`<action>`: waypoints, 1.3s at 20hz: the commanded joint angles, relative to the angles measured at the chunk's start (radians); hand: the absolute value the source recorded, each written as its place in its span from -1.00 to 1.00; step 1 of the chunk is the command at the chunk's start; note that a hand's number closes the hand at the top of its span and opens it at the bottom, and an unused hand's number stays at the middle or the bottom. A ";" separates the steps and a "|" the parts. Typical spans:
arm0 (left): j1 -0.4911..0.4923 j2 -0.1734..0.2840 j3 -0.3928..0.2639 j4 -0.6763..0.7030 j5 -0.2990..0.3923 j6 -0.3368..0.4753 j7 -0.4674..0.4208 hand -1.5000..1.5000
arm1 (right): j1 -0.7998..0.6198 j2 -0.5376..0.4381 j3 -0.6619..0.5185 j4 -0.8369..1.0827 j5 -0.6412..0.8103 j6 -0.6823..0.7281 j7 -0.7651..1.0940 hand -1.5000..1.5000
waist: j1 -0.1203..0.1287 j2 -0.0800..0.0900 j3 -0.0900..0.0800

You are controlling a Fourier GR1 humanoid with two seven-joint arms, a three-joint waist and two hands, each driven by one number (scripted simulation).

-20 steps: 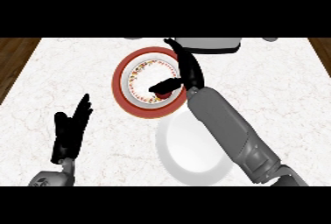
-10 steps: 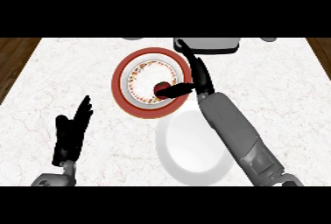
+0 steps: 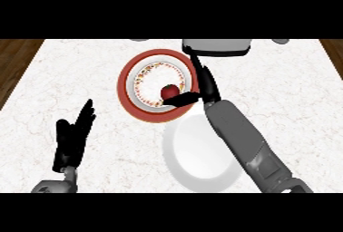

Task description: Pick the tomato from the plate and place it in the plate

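Your right hand [image 3: 201, 88] is beside the tomato [image 3: 169, 91] on the red plate [image 3: 127, 84] | white plate [image 3: 194, 154] just below | left hand [image 3: 72, 136] spread, resting lower left.

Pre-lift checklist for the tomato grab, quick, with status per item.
1. Tomato on red-rimmed plate: ok.
2. Right hand at the tomato, thumb curled beside it: ok.
3. Grasp closed round the tomato: not yet, fingers still open beside it.
4. White plate free for the drop: ok, though the right forearm crosses its edge.
5. Left hand open, resting clear of both plates: ok.
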 commanded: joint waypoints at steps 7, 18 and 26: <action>-0.021 -0.016 0.038 0.091 0.005 -0.037 -0.072 0.00 | -0.030 0.001 0.040 0.089 -0.009 -0.082 0.001 -1.00 | -0.006 0.000 0.000; 0.004 -0.026 0.044 0.015 -0.025 -0.021 -0.010 0.00 | 0.003 -0.012 -0.037 0.179 0.056 -0.072 -0.039 -1.00 | -0.013 -0.002 0.000; -0.049 -0.046 0.048 0.049 -0.049 -0.012 -0.001 0.00 | 0.033 -0.065 -0.090 0.203 0.091 -0.057 -0.083 -1.00 | -0.018 -0.003 0.000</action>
